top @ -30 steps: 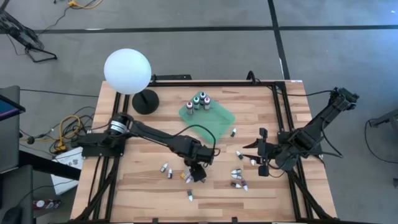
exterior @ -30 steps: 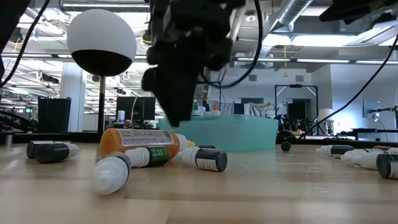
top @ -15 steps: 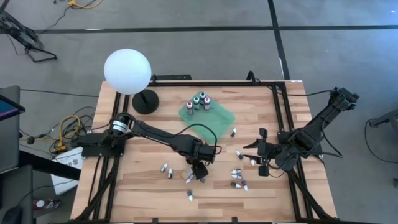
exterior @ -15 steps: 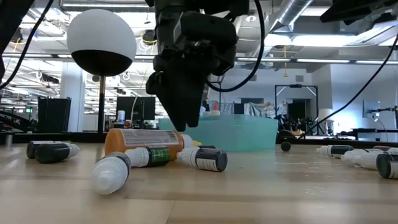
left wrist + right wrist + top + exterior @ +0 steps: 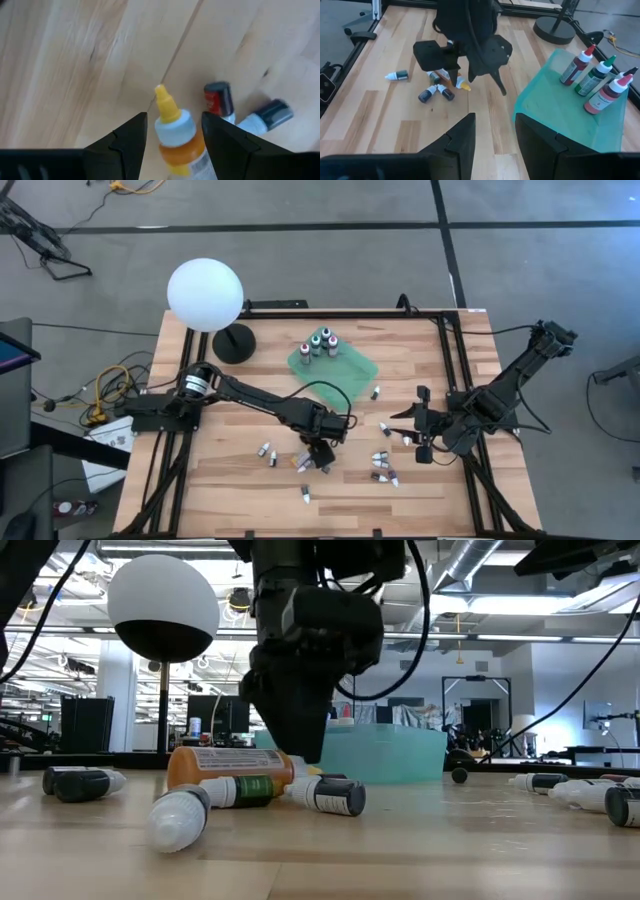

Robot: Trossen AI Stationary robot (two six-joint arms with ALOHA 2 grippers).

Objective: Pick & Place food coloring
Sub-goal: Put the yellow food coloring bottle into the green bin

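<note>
On the wooden counter [image 5: 220, 480], nearest the low camera, small bottles [image 5: 180, 815] lie scattered on their sides. Just behind them the left gripper [image 5: 172, 132] has come down over the last second and now straddles an orange bottle [image 5: 177, 142] with a yellow tip, lying flat; its fingers [image 5: 127, 142] stand open either side, not yet closed on it. This looks like the start of a grasp, with the lift and carry still ahead. Farther back the green tray [image 5: 555, 112] already holds four upright bottles [image 5: 322, 343]. The right gripper [image 5: 422, 423] waits on the right with fingers apart, holding nothing. Beyond stands the globe lamp [image 5: 205, 295].
</note>
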